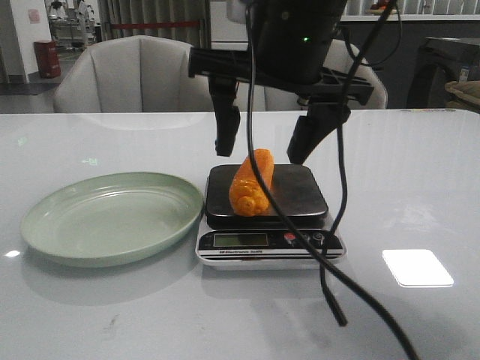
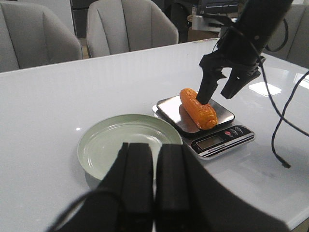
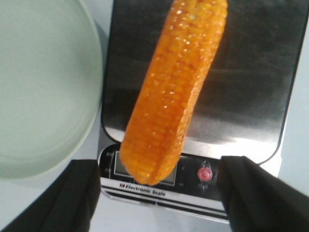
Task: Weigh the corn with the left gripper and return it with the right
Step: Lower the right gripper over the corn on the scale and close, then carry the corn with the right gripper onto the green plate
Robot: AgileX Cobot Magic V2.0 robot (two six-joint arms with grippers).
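Note:
The orange-yellow corn (image 1: 253, 184) (image 2: 198, 108) (image 3: 176, 87) lies lengthwise on the steel platform of a digital kitchen scale (image 1: 300, 196) (image 2: 219, 114) (image 3: 251, 87). My right gripper (image 1: 263, 152) (image 2: 217, 95) (image 3: 164, 193) hangs open just over the cob. One finger stands on each side, and neither touches it. My left gripper (image 2: 155, 166) is shut with nothing in it. It is held back from the scale, near the pale green plate (image 1: 112, 217) (image 2: 130, 140) (image 3: 43, 87). The plate is bare. The left gripper does not show in the front view.
The plate sits directly left of the scale, almost touching it. A black cable (image 1: 339, 225) hangs from the right arm down across the scale's front right corner to the table. Grey chairs (image 1: 131, 75) stand behind the far table edge.

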